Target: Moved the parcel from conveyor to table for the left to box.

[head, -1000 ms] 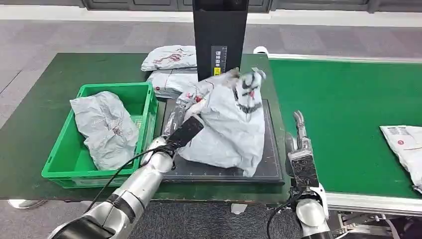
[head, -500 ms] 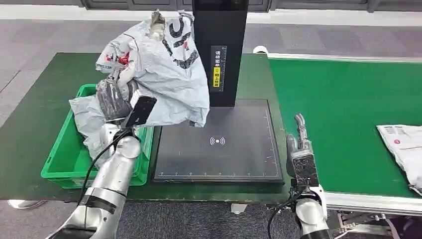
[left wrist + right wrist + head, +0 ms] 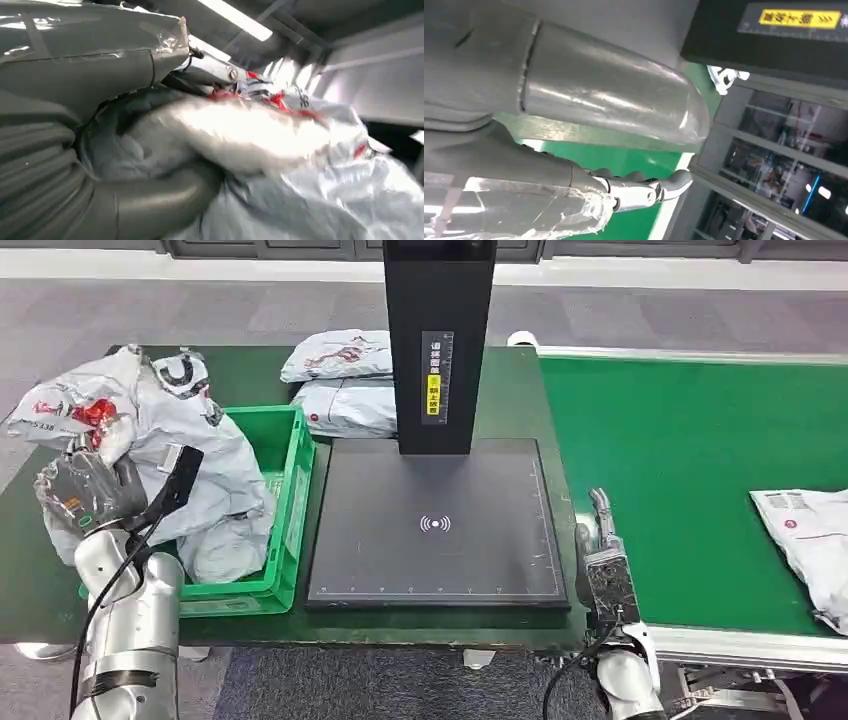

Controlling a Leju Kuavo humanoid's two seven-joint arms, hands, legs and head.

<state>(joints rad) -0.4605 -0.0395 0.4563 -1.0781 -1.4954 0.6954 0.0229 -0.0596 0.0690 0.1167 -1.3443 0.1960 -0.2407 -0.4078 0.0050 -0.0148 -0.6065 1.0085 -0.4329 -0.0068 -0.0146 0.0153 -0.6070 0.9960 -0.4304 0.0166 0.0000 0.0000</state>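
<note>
Left hand point(image 3: 88, 492) raised at the far left of the head view, fingers opening around a crumpled grey parcel point(image 3: 150, 430) with red and black print. Parcel still up above and partly over the left side of the green bin point(image 3: 290, 490), draping down toward its interior. In the left wrist view, same hand point(image 3: 100, 150) letting go of the parcel point(image 3: 280, 145): thick grey thumb curled beneath the plastic, darker fingers mostly buried in the folds. Much of that close-up smeared by motion blur; print on the bag unreadable.

Right hand point(image 3: 600, 540) low at the front edge of the table, between the black scanner pad point(image 3: 437, 525) and the green conveyor belt point(image 3: 690, 470). Fingers extended, pointing away from the body, holding nothing. In the right wrist view, right hand point(image 3: 589, 145) with thumb and fingers apart and nothing between them.

Other grey parcels: one lying inside the bin point(image 3: 225, 550), largely hidden behind the raised parcel; two stacked on the table behind the bin point(image 3: 345, 380), beside the black upright post point(image 3: 438, 340); one on the conveyor point(image 3: 810, 535), cut off by the right edge of the head view.
</note>
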